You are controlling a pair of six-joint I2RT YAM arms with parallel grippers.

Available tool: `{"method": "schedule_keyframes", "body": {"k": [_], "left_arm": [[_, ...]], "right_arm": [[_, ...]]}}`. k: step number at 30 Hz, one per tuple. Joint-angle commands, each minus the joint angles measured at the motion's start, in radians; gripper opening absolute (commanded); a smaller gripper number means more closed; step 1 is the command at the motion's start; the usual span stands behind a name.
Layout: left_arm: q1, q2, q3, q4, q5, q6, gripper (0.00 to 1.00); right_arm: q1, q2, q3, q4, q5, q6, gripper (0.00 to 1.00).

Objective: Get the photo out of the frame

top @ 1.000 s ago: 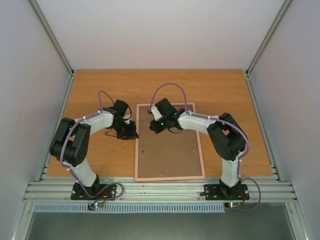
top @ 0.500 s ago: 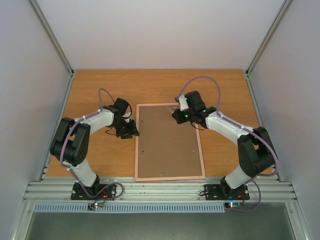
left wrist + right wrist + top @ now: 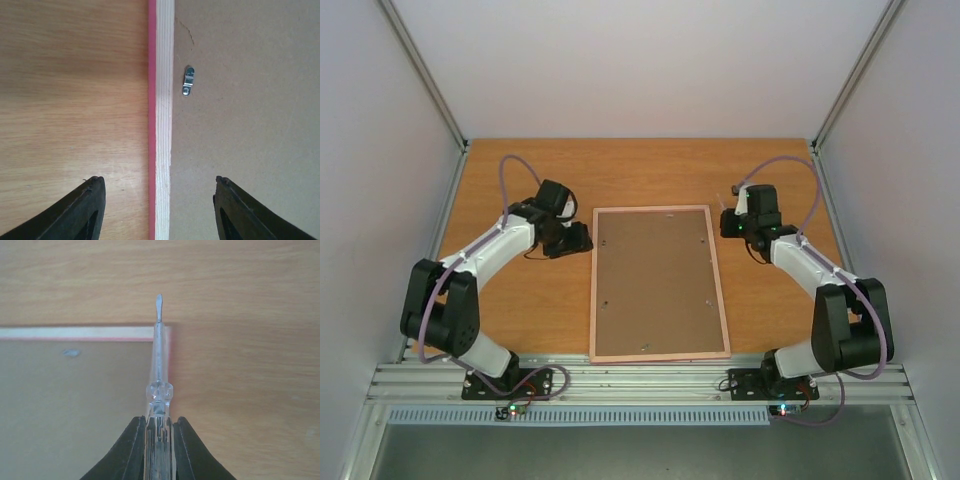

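The frame [image 3: 657, 282] lies face down in the middle of the table, brown back board up, with a pale pink rim. The photo is hidden under the board. My left gripper [image 3: 582, 238] is open at the frame's left edge; in the left wrist view its fingers [image 3: 87, 207] straddle the pink and pale rim [image 3: 161, 120], one over the table, one over the board. A small metal tab [image 3: 188, 81] lies on the board. My right gripper [image 3: 728, 222] is shut on a clear-handled screwdriver [image 3: 159, 370] whose tip reaches just past the frame's far right corner [image 3: 167, 332].
The wooden table [image 3: 520, 310] is bounded by grey walls at the left, right and back. An aluminium rail [image 3: 640, 380] runs along the near edge with both arm bases on it. Several small metal tabs dot the board [image 3: 704, 299].
My right arm has swung from over the frame's upper middle out to its far right corner, still holding the screwdriver. My left gripper has shifted slightly farther up along the frame's left edge.
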Motion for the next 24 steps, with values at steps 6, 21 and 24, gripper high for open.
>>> {"method": "schedule_keyframes", "body": {"k": [6, 21, 24], "left_arm": [[0.008, -0.098, -0.056, -0.006, -0.092, 0.026, 0.61], [0.024, -0.148, -0.115, 0.003, -0.086, 0.007, 0.61], [0.024, -0.15, -0.119, 0.008, -0.084, 0.007, 0.61]], "right_arm": [[-0.216, 0.131, 0.011, 0.201, 0.119, 0.006, 0.02], [-0.353, 0.332, 0.13, 0.084, 0.072, -0.005, 0.13], [-0.355, 0.349, 0.135, 0.064, 0.079, -0.018, 0.16]]}}
